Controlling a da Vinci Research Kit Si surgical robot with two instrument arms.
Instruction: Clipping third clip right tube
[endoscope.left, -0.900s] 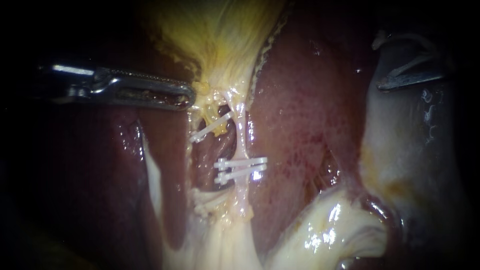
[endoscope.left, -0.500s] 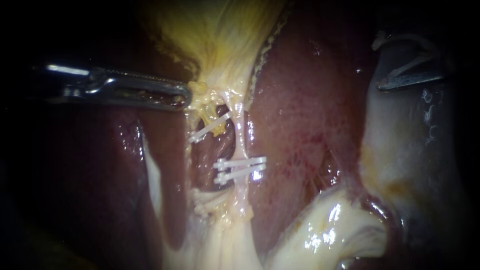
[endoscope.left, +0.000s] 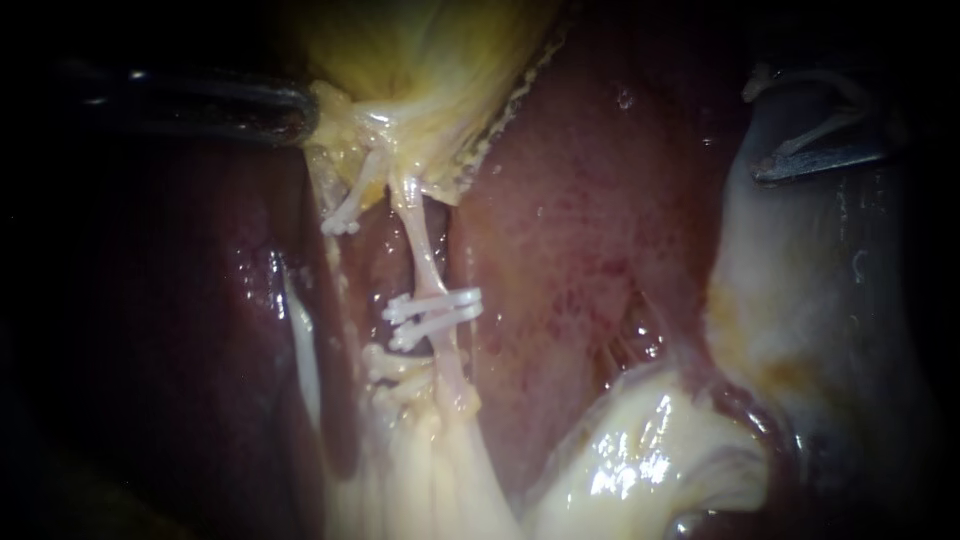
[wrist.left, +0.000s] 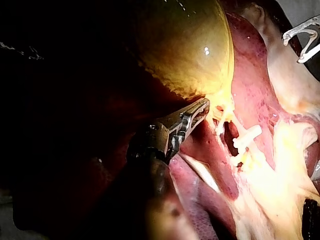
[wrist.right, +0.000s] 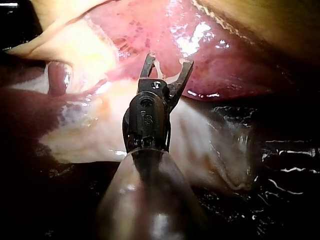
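The right tube (endoscope.left: 425, 255) runs taut from the yellow gallbladder (endoscope.left: 420, 50) down to pale fat, with two white clips (endoscope.left: 435, 312) across its lower part. To its left, the left tube carries a clip (endoscope.left: 340, 225) high up and more clips (endoscope.left: 392, 368) low down. My left instrument (endoscope.left: 295, 112) (wrist.left: 202, 106) is shut on the gallbladder's neck just above the tubes. My right instrument (endoscope.left: 760, 130) (wrist.right: 166, 62) waits far to the upper right, off the tubes. Its jaws stand wide apart and hold a white clip (wrist.right: 159, 67) between them.
Dark red liver (endoscope.left: 580, 250) lies on both sides of the tubes. Glistening pale fatty tissue (endoscope.left: 640, 460) fills the lower middle, and a whitish fold (endoscope.left: 830, 300) lies beneath the right instrument.
My left instrument has pulled the gallbladder's neck up and to the left. The right tube now slants leftward and looks more stretched. The right instrument has stayed in place.
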